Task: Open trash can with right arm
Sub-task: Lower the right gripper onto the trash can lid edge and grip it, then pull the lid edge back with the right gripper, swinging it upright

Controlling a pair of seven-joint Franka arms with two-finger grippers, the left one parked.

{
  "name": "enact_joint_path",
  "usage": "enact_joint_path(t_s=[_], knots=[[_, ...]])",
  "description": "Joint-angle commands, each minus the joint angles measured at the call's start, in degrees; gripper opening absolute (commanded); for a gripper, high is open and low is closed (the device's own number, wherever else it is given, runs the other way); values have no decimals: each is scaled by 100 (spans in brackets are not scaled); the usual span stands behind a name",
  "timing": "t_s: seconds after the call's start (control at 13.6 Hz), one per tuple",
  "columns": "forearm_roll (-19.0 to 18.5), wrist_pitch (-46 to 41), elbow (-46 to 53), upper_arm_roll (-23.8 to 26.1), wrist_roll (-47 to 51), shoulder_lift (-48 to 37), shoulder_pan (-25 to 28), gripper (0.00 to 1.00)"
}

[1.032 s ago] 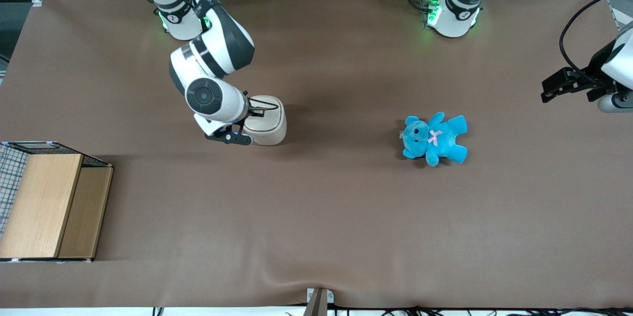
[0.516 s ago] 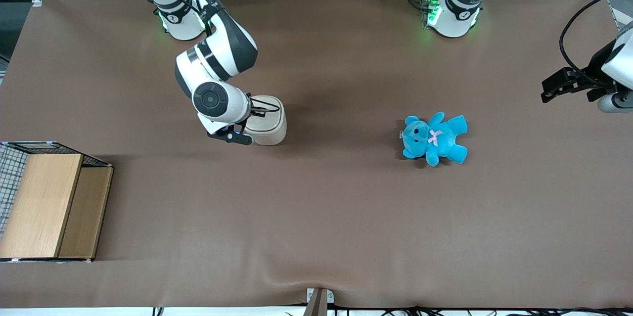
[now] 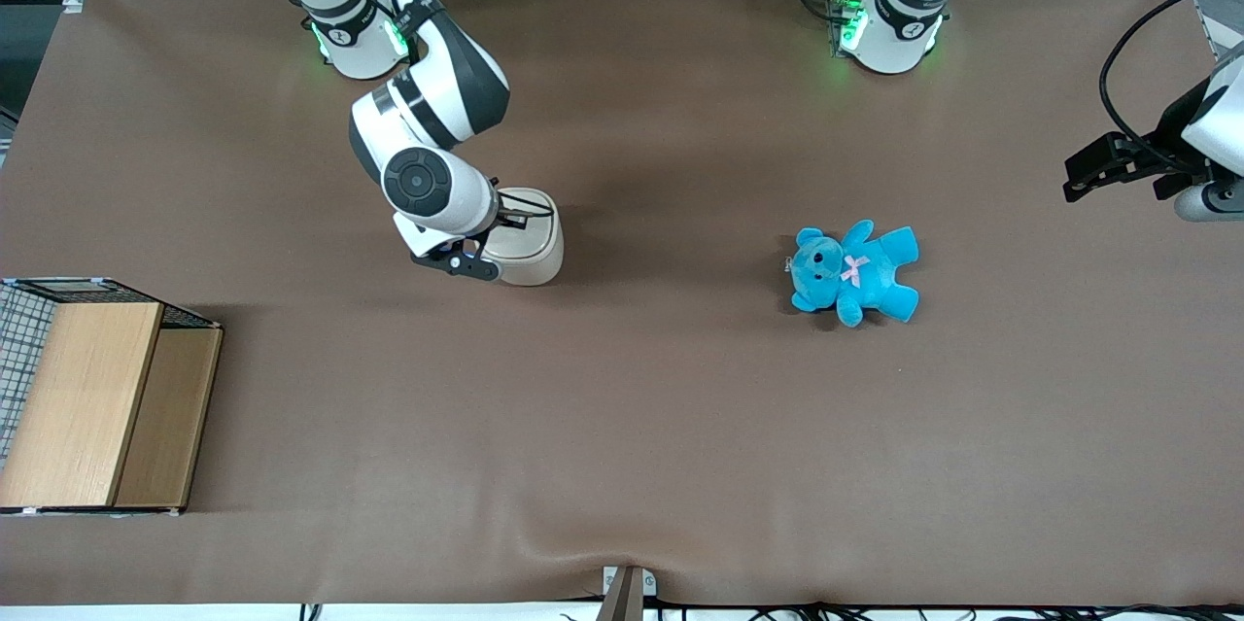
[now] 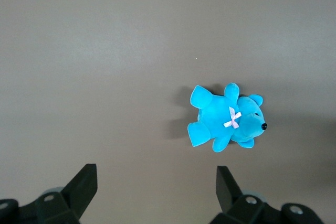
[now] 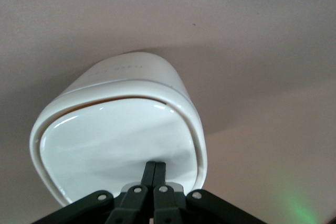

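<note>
The trash can is a small cream-white bin standing on the brown table, toward the working arm's end. In the right wrist view the trash can shows its glossy flip lid lying almost flat, with a thin tan slit along one edge. My right arm bends down over the can. Its gripper is over the lid at the edge nearest the wrist. The gripper has its black fingers pressed together, tips on or just above the lid, holding nothing.
A blue teddy lies on the table toward the parked arm's end and also shows in the left wrist view. A wooden box with wire mesh stands at the table's edge at the working arm's end, nearer the front camera.
My right arm's wrist has shifted slightly toward the trash can and away from the front camera, bringing the gripper further over the lid. The can has not moved.
</note>
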Motion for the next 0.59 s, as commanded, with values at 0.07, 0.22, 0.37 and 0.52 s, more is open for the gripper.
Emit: enact_joint_path(t_s=[0.07, 0.22, 0.37, 0.52], knots=[[-1, -1067, 691, 96, 194, -177, -75, 0], [8, -1622, 1210, 87, 194, -247, -163, 0], [-44, -1879, 1501, 69, 81, -326, -391, 5], [-324, -1818, 1537, -36, -243, -485, -532, 69]])
